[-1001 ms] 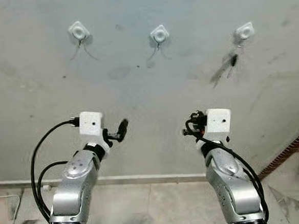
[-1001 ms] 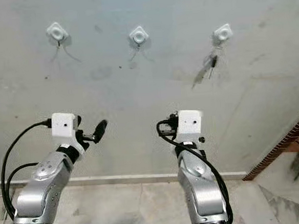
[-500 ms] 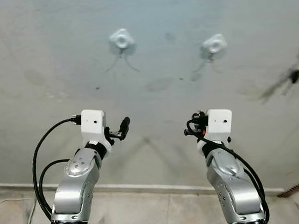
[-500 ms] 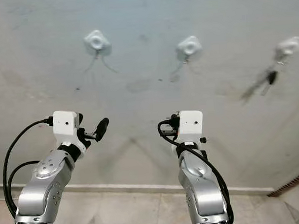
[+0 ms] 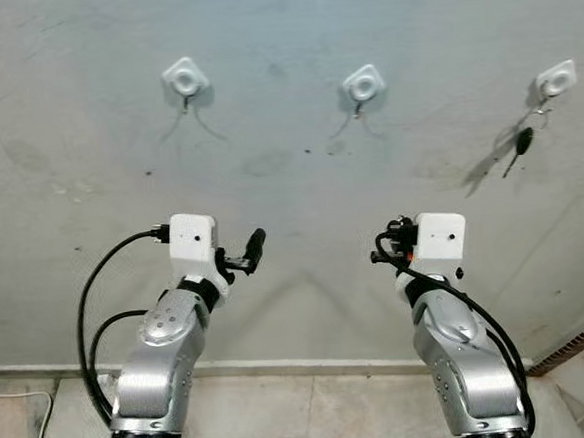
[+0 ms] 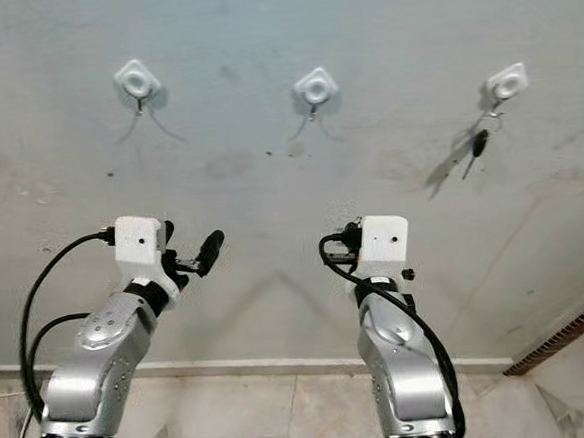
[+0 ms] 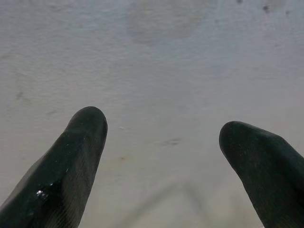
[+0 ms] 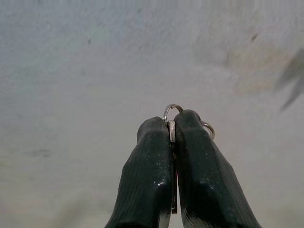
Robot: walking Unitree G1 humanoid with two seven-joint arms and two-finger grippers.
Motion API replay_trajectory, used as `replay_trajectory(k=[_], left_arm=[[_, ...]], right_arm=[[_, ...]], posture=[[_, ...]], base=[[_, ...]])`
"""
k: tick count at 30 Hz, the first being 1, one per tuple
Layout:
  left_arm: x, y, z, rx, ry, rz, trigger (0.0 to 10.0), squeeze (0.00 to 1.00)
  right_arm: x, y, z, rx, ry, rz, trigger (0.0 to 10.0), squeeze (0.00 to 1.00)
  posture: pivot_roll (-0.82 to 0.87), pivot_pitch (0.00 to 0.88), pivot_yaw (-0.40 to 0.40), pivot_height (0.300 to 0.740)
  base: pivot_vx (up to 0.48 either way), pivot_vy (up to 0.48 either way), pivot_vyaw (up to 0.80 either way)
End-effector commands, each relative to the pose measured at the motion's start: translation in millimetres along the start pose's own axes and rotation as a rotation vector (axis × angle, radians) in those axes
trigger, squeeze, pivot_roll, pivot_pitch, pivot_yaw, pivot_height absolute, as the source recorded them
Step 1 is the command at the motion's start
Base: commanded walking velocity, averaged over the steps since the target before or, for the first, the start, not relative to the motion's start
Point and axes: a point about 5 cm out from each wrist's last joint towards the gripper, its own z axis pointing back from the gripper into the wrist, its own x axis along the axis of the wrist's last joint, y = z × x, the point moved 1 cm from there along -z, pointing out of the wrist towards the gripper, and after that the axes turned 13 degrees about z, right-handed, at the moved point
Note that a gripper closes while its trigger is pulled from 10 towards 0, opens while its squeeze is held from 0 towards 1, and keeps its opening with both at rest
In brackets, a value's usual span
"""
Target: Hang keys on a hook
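- Here, a grey plaster wall faces the robot, carrying three white hooks in a row: a left hook, a middle hook and a right hook.
- Right hook: already occupied; a dark-headed key dangles from it on a wire ring, throwing a slanted shadow.
- Left and middle hooks: bare, each with a thin metal prong below its white pad.
- Right gripper: fingers pinched tight together on the keys; a metal ring arcs above the fingertips, a second loop peeps out beside one finger, and a flat metal edge sits clamped between the pads. It is held up well below the middle hook and apart from the wall.
- Left gripper: fingers spread wide, nothing between them, pointed at bare plaster.
- Floor: pale marble tile beneath a skirting line.
- Risk, alignment: little of the ring stands proud of the fingertips, so I judge the prong could strike the fingers rather than thread the loop.
- Risk, release: opening before the ring has seated would likely drop the keys to the tile.
- Risk, hook: pushing too hard could loosen the pad from the wall, if it is only stuck on.
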Motion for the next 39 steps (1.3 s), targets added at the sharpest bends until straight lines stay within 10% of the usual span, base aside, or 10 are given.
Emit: replay_trajectory(k=[1,19,29,39], left_arm=[[2.0,4.0,2.0,0.013,-0.006,-0.009,10.0,0.00],[0.0,12.1,6.9,0.050,-0.002,-0.025,10.0,0.00],[-0.3,0.0,24.6,-0.128,0.010,-0.122,10.0,0.00],[10.6,5.5,29.7,-0.079,-0.052,-0.136,10.0,0.00]], right_arm=[[4.1,3.5,0.4,0.011,-0.015,-0.010,10.0,0.00],[0.5,13.6,3.6,0.079,-0.008,-0.004,10.0,0.00],[13.1,41.3,3.4,0.218,-0.079,-0.004,10.0,0.00],[19.5,21.9,14.6,0.171,-0.151,-0.009,10.0,0.00]], posture=[[0.12,0.050,-0.042,0.740],[0.13,0.045,-0.039,0.740],[0.16,0.049,-0.042,0.740],[0.15,0.050,-0.040,0.740]], base=[[0.000,-0.382,0.00],[0.000,-0.021,0.00],[0.000,0.000,0.00],[0.000,0.000,0.00]])
